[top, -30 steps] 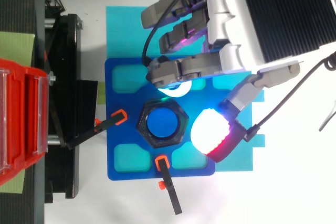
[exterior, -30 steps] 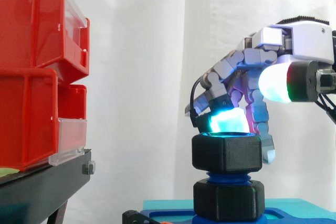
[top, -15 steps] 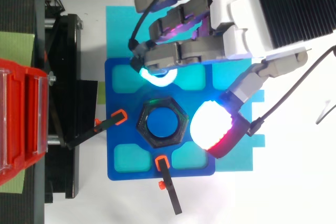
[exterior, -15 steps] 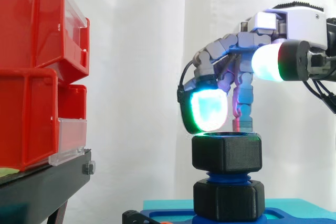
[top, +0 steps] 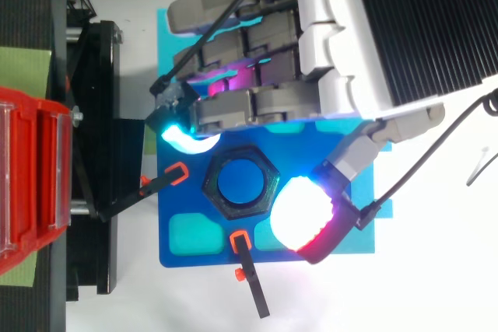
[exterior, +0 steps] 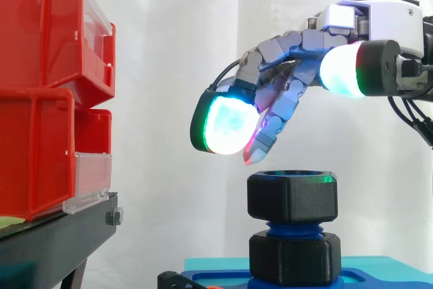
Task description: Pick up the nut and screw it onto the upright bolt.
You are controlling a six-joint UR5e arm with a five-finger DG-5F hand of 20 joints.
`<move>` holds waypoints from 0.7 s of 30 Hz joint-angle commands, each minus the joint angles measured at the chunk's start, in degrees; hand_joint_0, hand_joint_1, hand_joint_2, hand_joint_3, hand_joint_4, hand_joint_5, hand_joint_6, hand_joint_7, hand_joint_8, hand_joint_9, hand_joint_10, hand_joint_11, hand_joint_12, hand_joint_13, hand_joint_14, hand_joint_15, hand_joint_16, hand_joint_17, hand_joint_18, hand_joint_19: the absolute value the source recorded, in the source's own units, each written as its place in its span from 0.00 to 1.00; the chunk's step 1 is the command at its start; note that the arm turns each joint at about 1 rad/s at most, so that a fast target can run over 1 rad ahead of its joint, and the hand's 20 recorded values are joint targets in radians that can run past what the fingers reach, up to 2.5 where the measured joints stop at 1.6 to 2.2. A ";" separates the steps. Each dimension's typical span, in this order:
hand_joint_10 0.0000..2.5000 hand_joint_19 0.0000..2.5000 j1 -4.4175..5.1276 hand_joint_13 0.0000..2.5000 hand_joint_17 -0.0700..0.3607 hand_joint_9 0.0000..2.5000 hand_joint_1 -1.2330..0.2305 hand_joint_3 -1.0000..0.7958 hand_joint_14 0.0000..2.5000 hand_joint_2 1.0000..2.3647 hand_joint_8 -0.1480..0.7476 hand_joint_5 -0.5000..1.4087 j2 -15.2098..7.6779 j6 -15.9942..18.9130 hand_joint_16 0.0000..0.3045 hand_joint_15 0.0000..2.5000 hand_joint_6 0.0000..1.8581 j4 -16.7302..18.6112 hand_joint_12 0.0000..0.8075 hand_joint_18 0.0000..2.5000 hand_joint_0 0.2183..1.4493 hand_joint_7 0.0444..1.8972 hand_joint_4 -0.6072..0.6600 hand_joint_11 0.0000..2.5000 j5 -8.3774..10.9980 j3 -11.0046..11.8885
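Note:
A black hexagonal nut (exterior: 291, 197) sits on top of the upright blue bolt (exterior: 292, 227), with a second black nut (exterior: 293, 257) lower on the same bolt. From above, the nut (top: 240, 183) rings the blue bolt end (top: 240, 182). My hand (exterior: 379, 28) hovers just above the nut without touching it, fingers stretched out to the left and the thumb apart. In the top view the hand (top: 373, 52) lies over the far side of the blue base (top: 177, 196). It is open and holds nothing.
Red bins (exterior: 47, 93) on a black stand (exterior: 54, 241) rise at the left. The blue base rests on a cyan sheet (top: 167, 36). Two black clamps with orange tips (top: 177, 173) (top: 241, 242) point at the nut.
The fingers have lifted off the nut's rim and straightened out toward the left. The nut stays on the bolt.

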 commanded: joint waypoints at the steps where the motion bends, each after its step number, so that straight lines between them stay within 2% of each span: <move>1: 0.00 0.00 0.49 0.22 0.30 0.35 0.73 0.28 0.00 0.00 0.40 0.20 -0.07 0.00 0.08 0.00 0.27 0.19 0.30 0.09 0.24 0.32 0.63 0.00 0.06 -0.27; 4: 0.00 0.00 1.02 0.20 0.30 0.33 0.74 0.28 0.00 0.00 0.41 0.20 -0.07 0.26 0.09 0.00 0.27 2.03 0.31 0.07 0.24 0.32 0.63 0.00 0.85 -2.73; 9: 0.00 0.00 1.46 0.19 0.31 0.32 0.74 0.28 0.00 0.00 0.41 0.19 -0.07 1.32 0.09 0.00 0.27 5.02 0.32 0.06 0.24 0.32 0.63 0.00 1.91 -4.57; 21: 0.00 0.00 1.63 0.19 0.31 0.32 0.75 0.28 0.00 0.00 0.42 0.20 -0.07 1.14 0.09 0.00 0.27 4.84 0.33 0.06 0.24 0.38 0.64 0.00 2.61 -5.63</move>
